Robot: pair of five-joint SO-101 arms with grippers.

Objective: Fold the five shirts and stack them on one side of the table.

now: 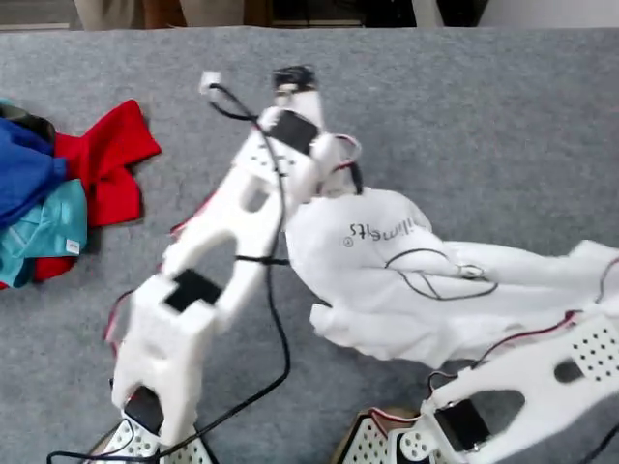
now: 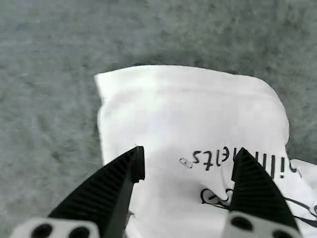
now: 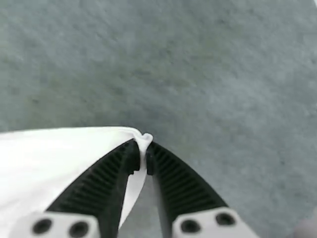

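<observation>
- Here, the white shirt (image 1: 406, 280) lies crumpled and partly gathered on the grey table (image 1: 484, 116), right of centre. Its dark print faces up, and the cloth stretches out towards the table's right edge.
- Left gripper (image 2: 190, 156): released. Its two black ribbed fingers (image 2: 116, 183) are spread wide above the printed part of the white shirt (image 2: 198, 109), near a folded edge. Whether the fingers touch the cloth cannot be told.
- Right gripper (image 3: 143, 148): clenched on the white shirt (image 3: 49, 158). A small fold of the hem is pinched between the fingertips, with bare grey table beyond it.
- Left arm (image 1: 222, 280): extends from the near edge diagonally up to the shirt's upper left part. A black cable (image 1: 276, 319) runs along it and loops down onto the table.
- Right arm (image 1: 542, 377): low at the near right corner, beside the shirt's outstretched end.
- Pile at the table's left edge, well apart from the white shirt: a red shirt (image 1: 106, 159), a blue shirt (image 1: 24, 174) and a teal shirt (image 1: 48, 227), bunched together and overlapping.
</observation>
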